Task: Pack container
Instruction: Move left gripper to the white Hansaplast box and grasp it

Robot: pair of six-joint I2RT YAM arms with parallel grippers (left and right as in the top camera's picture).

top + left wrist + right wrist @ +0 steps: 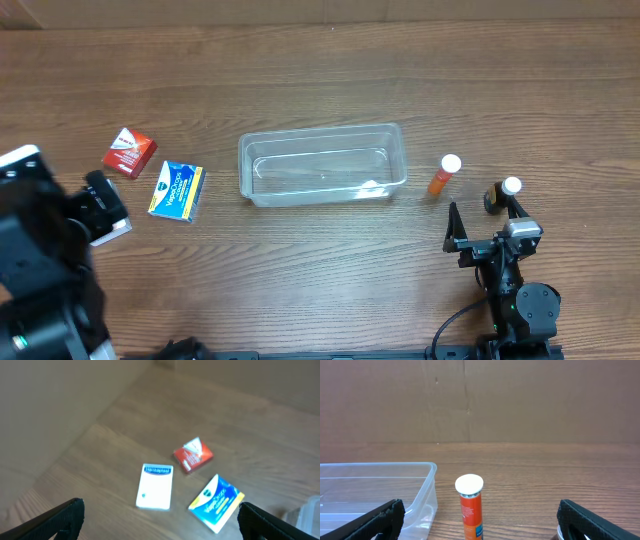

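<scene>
clear container (322,131) dead center of the overhead frame, orange tube (443,176) just right of it, dark bottle (503,193) further right, right gripper (484,207) just below them spread wide, red box (129,152) and blue box (176,190) off left, left gripper (161,507) spread too

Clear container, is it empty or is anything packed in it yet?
Empty: the container shows only wood grain through its bottom. The red box, blue box and orange tube sit outside it.
</scene>
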